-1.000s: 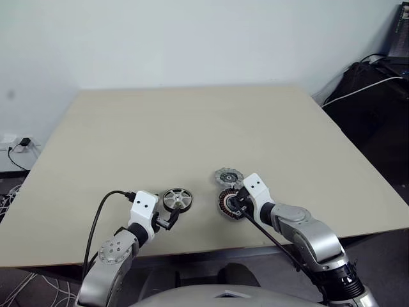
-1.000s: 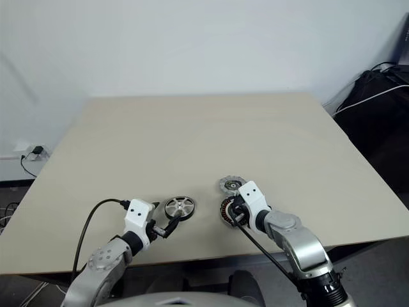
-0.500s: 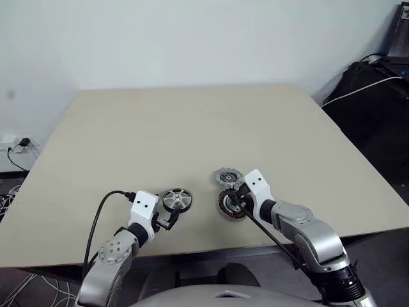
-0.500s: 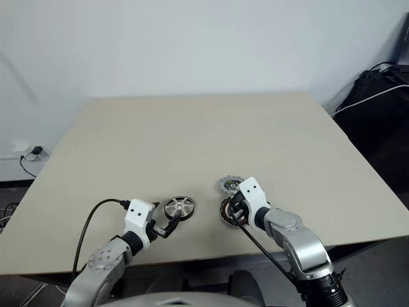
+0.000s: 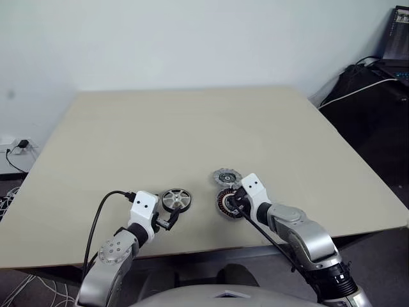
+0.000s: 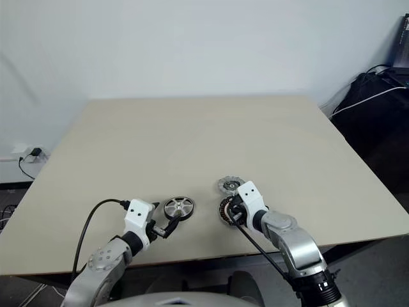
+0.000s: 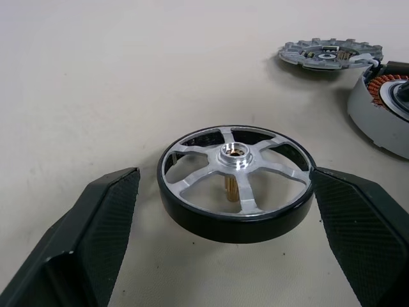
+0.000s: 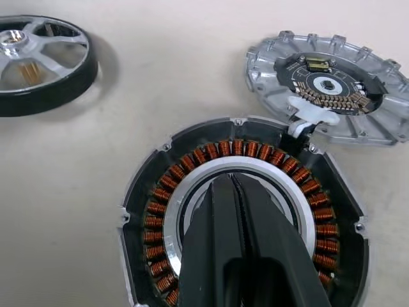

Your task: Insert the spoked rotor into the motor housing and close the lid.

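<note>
The spoked rotor (image 7: 235,182) lies flat on the worktop (image 5: 192,128) between the spread fingers of my left tool (image 7: 223,246), which is released and bracketing it without a grip, so I judge the step in hand to be the first pick-up: the next move calls for closing squarely on the rim and lifting. From the rotor, the motor housing (image 8: 246,211) sits at about three o'clock, near but apart, with my clenched right tool (image 8: 236,217) poking into its dark centre, seemingly to steady it. The lid (image 8: 326,86) lies just beyond the housing at roughly twelve o'clock, touching its edge.
</note>
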Robot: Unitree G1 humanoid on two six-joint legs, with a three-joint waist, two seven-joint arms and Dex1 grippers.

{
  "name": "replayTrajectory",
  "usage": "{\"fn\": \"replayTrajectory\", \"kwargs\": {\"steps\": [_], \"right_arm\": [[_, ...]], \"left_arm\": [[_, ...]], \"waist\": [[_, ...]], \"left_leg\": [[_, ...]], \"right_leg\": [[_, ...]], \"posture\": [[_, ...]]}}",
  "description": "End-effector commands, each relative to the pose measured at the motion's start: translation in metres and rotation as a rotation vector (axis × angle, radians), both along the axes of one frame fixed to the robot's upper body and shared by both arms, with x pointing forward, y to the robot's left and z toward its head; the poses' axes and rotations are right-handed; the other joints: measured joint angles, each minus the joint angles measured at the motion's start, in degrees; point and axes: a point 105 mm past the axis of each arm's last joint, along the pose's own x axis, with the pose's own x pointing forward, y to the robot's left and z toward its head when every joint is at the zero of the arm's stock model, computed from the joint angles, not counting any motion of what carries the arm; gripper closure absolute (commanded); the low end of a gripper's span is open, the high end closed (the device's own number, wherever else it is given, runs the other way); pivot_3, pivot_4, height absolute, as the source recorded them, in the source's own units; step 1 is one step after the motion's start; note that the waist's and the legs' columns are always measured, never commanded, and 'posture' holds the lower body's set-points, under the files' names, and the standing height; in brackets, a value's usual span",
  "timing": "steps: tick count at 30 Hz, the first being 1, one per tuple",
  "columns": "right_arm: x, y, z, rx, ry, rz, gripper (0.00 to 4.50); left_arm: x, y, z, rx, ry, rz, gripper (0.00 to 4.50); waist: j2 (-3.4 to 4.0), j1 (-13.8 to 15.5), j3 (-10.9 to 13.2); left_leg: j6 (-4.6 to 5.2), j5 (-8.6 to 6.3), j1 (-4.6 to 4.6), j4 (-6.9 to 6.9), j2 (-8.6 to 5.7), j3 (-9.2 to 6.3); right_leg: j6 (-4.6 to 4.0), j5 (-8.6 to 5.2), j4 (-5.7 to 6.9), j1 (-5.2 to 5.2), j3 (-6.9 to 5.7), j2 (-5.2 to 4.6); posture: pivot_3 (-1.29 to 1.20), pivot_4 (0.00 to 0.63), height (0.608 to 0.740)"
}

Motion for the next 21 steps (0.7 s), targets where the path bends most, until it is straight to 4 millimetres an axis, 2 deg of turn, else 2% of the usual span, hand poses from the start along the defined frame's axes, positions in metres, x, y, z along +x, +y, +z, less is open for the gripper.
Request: {"fn": "replayTrajectory", "kwargs": {"steps": [1,7,12,14,21], "right_arm": [[0.01,0.001,0.029,0.048,-0.116,-0.001,4.47],[0.011,-0.005,0.042,0.078,-0.167,-0.025,4.47],[0.002,-0.001,0.052,0.125,-0.187,0.006,4.47],[0.0,-0.002,0.049,0.115,-0.173,0.002,4.47],[-0.01,-0.006,0.018,0.07,-0.065,-0.011,4.47]], "left_arm": [[0.004,-0.005,0.016,-0.021,-0.065,-0.014,0.0],[0.004,-0.005,0.016,-0.02,-0.069,-0.004,0.0],[0.007,0.005,0.017,-0.027,-0.093,0.06,0.0],[0.007,0.005,0.017,-0.028,-0.092,0.059,0.0],[0.007,0.002,0.016,-0.031,-0.087,0.043,0.0]], "waist": [[0.02,0.05,0.01],[0.03,0.1,0.02],[0.03,0.1,0.04],[0.03,0.09,0.03],[0.03,0.09,0.04]], "left_leg": [[0.0,0.0,-0.03,-0.01,0.0,0.0],[0.1,-0.06,-0.09,-0.02,-0.06,0.03],[0.11,-0.07,-0.08,-0.02,-0.05,0.04],[0.11,-0.07,-0.07,-0.02,-0.03,0.04],[0.1,-0.06,-0.06,0.0,-0.04,0.07]], "right_leg": [[-0.02,-0.01,0.0,-0.04,0.0,0.01],[-0.08,-0.01,-0.05,-0.06,0.03,-0.01],[-0.05,-0.03,-0.05,-0.06,0.03,-0.02],[-0.05,-0.03,-0.05,-0.05,0.02,-0.01],[-0.03,-0.02,-0.05,-0.05,0.03,-0.02]], "posture": [[0.0,0.0,0.74],[0.0,0.0,0.74],[0.0,0.0,0.74],[0.0,0.0,0.74],[0.0,0.0,0.74]]}}
